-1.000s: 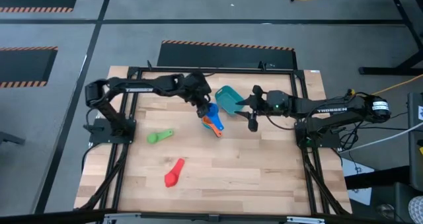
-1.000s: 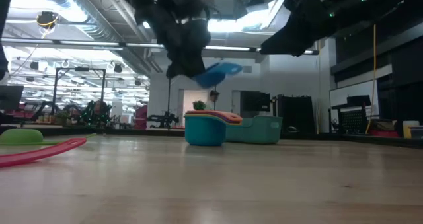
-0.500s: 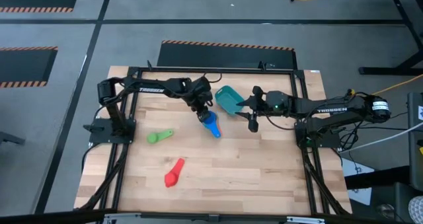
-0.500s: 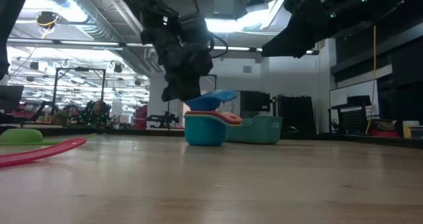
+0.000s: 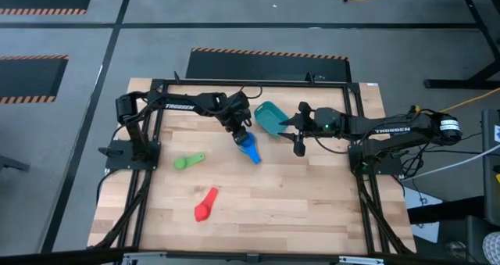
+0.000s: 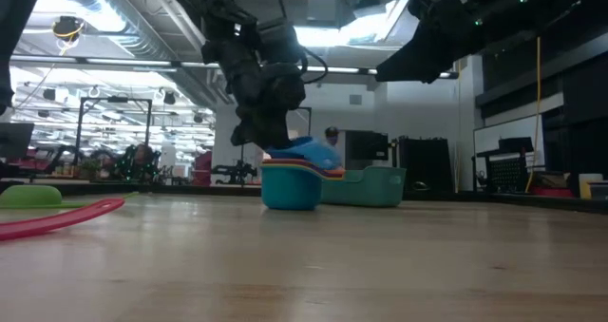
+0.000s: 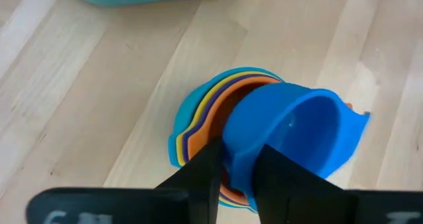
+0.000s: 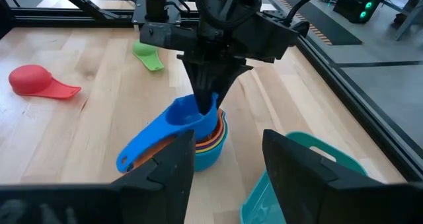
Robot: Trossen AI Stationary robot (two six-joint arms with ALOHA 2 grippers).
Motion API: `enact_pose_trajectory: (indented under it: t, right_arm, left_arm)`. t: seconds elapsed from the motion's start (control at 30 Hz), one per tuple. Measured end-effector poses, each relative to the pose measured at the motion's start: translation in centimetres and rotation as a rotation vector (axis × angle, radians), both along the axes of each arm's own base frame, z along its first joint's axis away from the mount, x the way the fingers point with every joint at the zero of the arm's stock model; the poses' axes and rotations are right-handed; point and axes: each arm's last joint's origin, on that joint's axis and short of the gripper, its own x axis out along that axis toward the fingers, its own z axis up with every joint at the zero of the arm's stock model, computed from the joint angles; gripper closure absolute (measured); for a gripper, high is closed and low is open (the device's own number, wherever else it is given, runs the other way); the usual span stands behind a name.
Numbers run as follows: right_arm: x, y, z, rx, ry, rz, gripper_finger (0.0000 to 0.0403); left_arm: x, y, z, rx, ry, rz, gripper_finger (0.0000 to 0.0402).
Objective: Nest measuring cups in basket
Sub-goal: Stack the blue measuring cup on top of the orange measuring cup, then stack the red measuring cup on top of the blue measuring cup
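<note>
table [image 5: 297,195]: pale planked wood, matt | measuring cups [image 7: 291,138]: smooth glossy plastic

One camera hangs above and looks straight down on the whole table [image 5: 258,195]. Another sits at tabletop level, looking across into the room. Each wrist camera looks past its own fingers, close in. All four share the stack of cups [image 5: 249,146] by the basket [image 5: 270,116].
</note>
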Motion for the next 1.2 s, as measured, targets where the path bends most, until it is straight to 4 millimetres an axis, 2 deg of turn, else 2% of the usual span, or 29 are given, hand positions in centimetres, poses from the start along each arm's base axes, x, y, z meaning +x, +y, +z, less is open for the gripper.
enact_pose_trajectory:
  t: [0.27,0.77,0.97,1.07,1.2]
  right_arm:
    - [0.0,0.0,0.0,0.0,0.0,0.0,0.0221]
    - [0.0,0.1,-0.1,0.005,0.012,0.003,0.0221]
    - [0.0,0.3,-0.2,0.035,0.023,0.069,0.0221]
    - [0.0,0.5,-0.2,0.055,0.022,0.116,0.0221]
    - [0.0,0.7,-0.2,0.079,0.019,0.172,0.0221]
  left_arm:
    - [0.0,0.0,0.0,-0.004,-0.002,0.002,0.0293]
    - [-1.4,0.2,2.5,-0.022,-0.038,0.021,0.0296]
    - [-1.7,-0.1,3.0,-0.039,-0.041,0.008,0.0296]
    - [-1.4,-0.8,3.2,-0.044,-0.074,-0.071,0.0296]
    - [-0.9,-2.9,3.2,-0.036,-0.089,-0.192,0.0296]
